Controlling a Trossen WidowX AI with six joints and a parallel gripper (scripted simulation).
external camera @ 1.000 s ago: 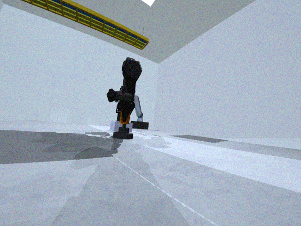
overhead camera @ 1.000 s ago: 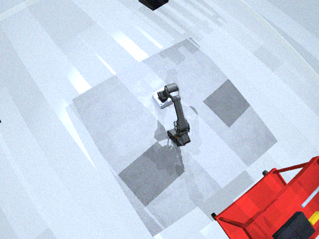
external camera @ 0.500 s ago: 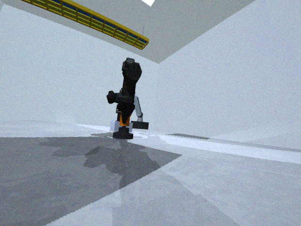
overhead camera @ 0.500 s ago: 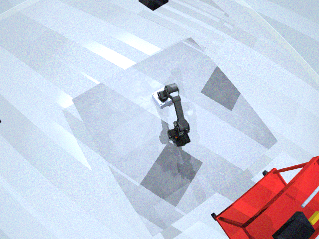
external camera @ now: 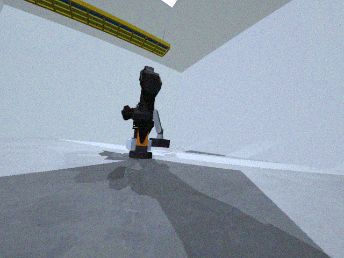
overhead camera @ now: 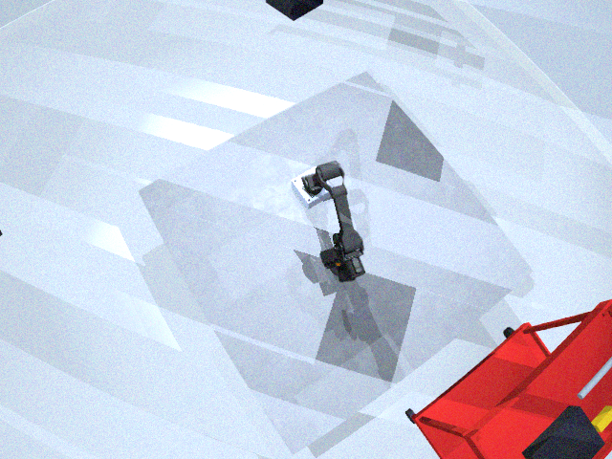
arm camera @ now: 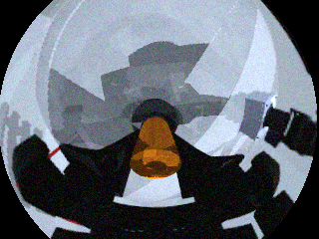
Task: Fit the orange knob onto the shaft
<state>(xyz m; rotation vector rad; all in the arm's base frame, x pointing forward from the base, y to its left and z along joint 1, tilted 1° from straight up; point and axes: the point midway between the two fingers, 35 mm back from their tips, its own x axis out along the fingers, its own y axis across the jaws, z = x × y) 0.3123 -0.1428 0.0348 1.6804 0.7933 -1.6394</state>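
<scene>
Gripper [overhead camera: 338,267] [external camera: 142,138] [arm camera: 155,133] clasping orange knob [overhead camera: 338,264] [external camera: 142,143] [arm camera: 156,161], upright, apparently above round pedestal [external camera: 140,155] [arm camera: 145,107]

Top looks down; exterior low, level; wrist close

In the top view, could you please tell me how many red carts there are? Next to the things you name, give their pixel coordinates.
1: a red cart [overhead camera: 474,365] at the lower right, partly cut off by the frame.

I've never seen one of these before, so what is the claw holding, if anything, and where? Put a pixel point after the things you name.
The claw [arm camera: 155,133] holds the orange knob [external camera: 144,142] [arm camera: 156,158], pinched at its sides; the exact contact height is unclear.
</scene>
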